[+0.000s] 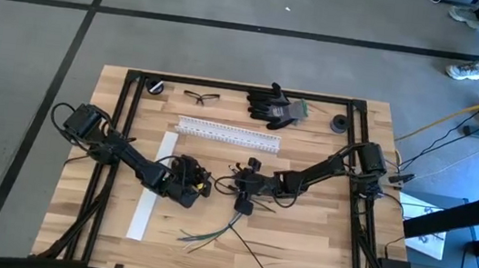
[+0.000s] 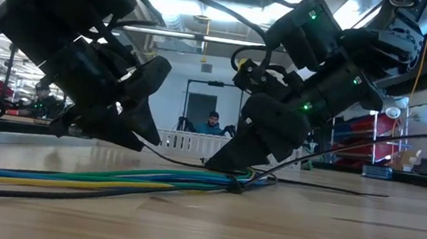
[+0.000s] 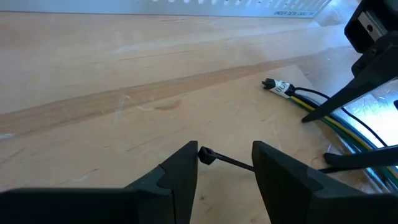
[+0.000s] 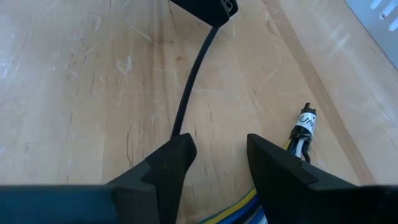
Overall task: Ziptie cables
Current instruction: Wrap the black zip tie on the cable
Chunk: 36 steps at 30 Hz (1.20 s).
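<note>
Both end effectors crowd the cables mid-table, edges distant.

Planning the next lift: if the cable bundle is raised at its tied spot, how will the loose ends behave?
The cables look floppy: they curve limply along the table, so the ends would probably droop and drag. Beyond the tie they fan apart, so they would likely splay.

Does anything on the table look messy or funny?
Nothing looks broken or spilled. The cables fan out loose at one end near the table's front edge, beyond the tie. A black glove lies crumpled at the far edge beside safety glasses. Both grippers, left and right, sit low over the bundle.
</note>
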Tool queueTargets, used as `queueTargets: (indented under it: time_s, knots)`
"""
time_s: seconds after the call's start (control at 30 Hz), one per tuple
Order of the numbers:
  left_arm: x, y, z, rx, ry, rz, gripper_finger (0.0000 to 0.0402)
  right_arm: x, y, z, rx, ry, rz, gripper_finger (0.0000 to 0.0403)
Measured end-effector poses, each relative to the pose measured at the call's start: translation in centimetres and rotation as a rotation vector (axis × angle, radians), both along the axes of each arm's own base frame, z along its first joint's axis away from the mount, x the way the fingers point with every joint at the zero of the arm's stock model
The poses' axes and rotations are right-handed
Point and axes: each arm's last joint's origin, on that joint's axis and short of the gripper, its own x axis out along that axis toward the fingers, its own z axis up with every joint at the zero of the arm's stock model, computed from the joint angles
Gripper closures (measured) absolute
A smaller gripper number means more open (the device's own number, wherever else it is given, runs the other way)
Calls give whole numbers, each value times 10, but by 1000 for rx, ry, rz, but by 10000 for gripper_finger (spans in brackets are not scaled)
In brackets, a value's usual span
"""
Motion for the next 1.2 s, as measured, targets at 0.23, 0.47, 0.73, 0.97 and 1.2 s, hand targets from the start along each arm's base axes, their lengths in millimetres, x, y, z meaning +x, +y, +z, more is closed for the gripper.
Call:
queueTargets:
  time_s: [0.23,0.47,0.73,0.97,1.2]
  knots:
    - [0,0,0,0,0,0,265,0,0,0,1,-7,-1,247]
    - [0,0,0,-1,-2,0,265,1,0,1,1,-12,-2,210]
    - [0,0,1,-1,-2,0,265,0,0,4,-2,-15,-6,144]
    - [0,0,1,-1,-2,0,265,1,1,24,20,-81,11,148]
    - [0,-1,1,-20,5,-14,265,4,3,25,-1,-100,100,150]
